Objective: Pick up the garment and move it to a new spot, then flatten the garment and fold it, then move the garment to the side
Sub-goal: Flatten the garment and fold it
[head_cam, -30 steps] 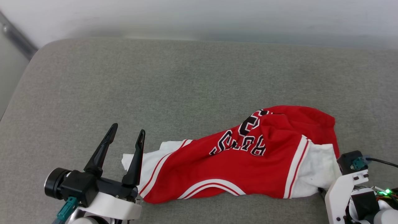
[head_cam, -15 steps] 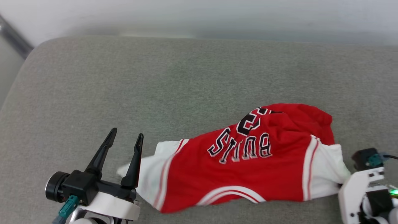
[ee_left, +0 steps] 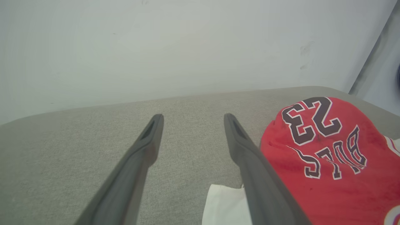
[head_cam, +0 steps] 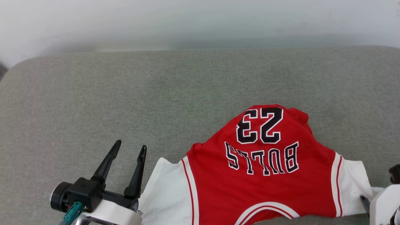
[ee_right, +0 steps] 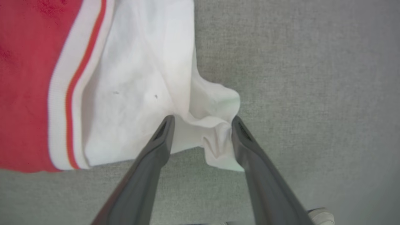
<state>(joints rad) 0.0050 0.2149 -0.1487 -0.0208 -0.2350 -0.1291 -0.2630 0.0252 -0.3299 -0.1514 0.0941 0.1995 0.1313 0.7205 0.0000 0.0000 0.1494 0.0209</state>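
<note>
Scanned L to R. Found left pincer (head_cam: 131, 144) spread wide, nothing betw. jaws, over grey cushion (head_cam: 93, 93), inner finger just beside white L sleeve (head_cam: 167, 193) but not on it.

Located garment (head_cam: 259, 181) lying print-up on cushion, R of centre, lettering upside down in head view. Far end humped & rounded, not flat. Near edge cut off by frame bottom.

Noted white R sleeve (ee_right: 131, 78) crumpled at cuff, w/ loose fold sitting betw. jaws of right pincer (ee_right: 203, 118). Jaws apart, not clamped on cloth.

Judged: relocation approx done, flattening not yet.

Risks:
- Closing R on that loose fold alone: thin bite, prob. slips, or drags sleeve only & leaves hump.
- Pulling R side w/o L engaged: likely skews shirt, wrinkles print.
- Lowering L as aimed: lands on bare cushion, misses sleeve, or catches sleeve edge w/ inner finger & flips it.
- Can't tell how hem lies under far hump. Hidden tuck could spoil fold.
</note>
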